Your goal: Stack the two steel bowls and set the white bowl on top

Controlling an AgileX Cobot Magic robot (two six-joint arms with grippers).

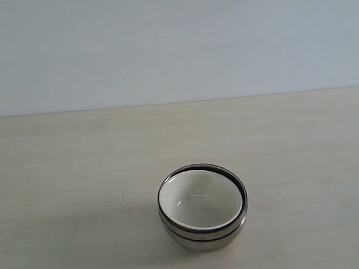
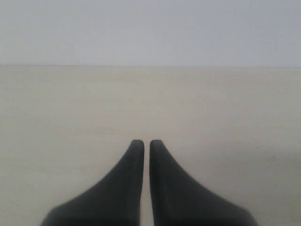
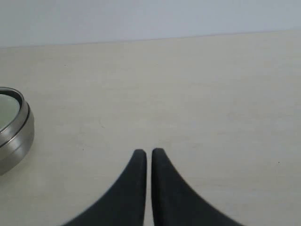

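Already the white bowl (image 1: 198,197) nests in the two steel bowls (image 1: 201,240) near the table's (image 1: 60,178) front edge — off to one side of the right gripper (image 3: 149,151), the nearer; it and the left gripper (image 2: 146,142) are pinched closed, empty.

I count two steel bowls, the upper steel bowl (image 1: 244,211) and the lower steel bowl (image 1: 204,244), both nested beneath the one white bowl (image 1: 198,197). One table (image 1: 60,178) lies under that white bowl. My pincers number two: left pincer (image 2: 142,141), right pincer (image 3: 146,150).
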